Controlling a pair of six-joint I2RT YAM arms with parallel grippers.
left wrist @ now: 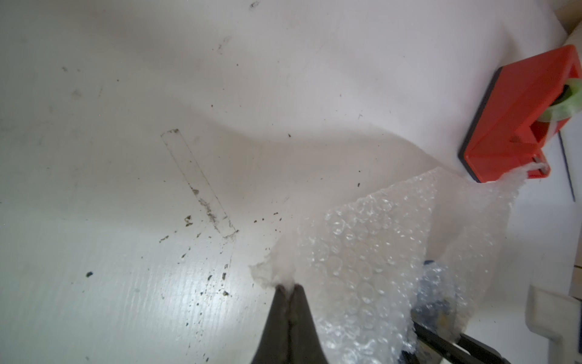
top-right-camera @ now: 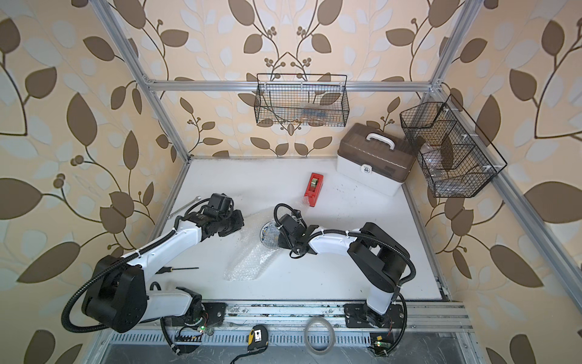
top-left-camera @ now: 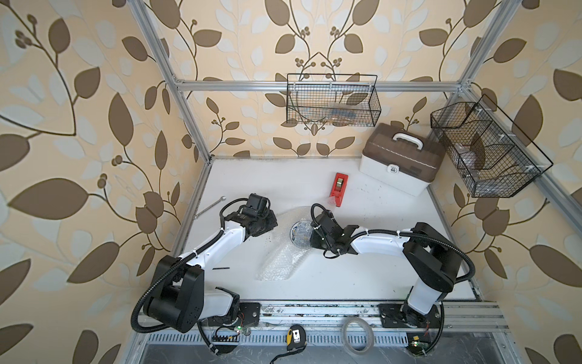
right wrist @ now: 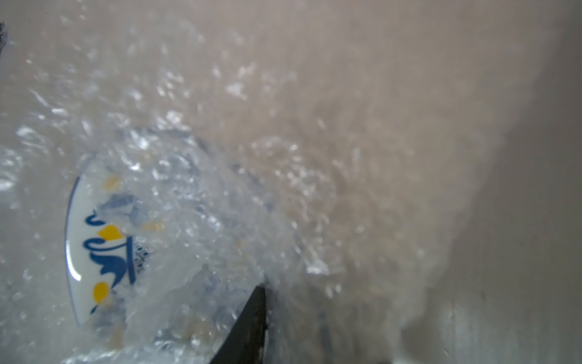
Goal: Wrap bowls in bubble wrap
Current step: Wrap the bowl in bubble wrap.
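left gripper (left wrist: 288, 288) is clamped tight on one edge of the bubble wrap (left wrist: 378, 252), holding that flap up off the table. looks set up to pull it over the bowl (top-left-camera: 299, 234)

bowl sits mid table on the sheet, white with a blue and yellow pattern in the right wrist view, partly under a fold of wrap

right gripper (top-left-camera: 311, 239) is down at the bowl's rim on the side toward its own arm. one dark finger (right wrist: 248, 324) shows against the wrap and the other is buried, so though the jaws are partly open, can't tell whether they have the bowl, the wrap or both (my guess: pinning things so the sheet doesn't drag the bowl along)

rest of the sheet trails flat toward the front of the table in both top views, so i'd call the wrapping early

surface: white table (top-left-camera: 346, 277), scuffed, with dark specks and a rectangular tape-like mark in the left wrist view. red tape dispenser (top-left-camera: 339, 189) is just beyond the lifted flap, handy for sealing later

toolbox (top-left-camera: 400, 157) back right, wrench (top-left-camera: 209, 207) by the left edge, tape ring (top-left-camera: 358, 335) and tape measure (top-left-camera: 296, 337) on the front rail. two wire baskets (top-left-camera: 333, 101) hang on the frame, leaf wallpaper all round
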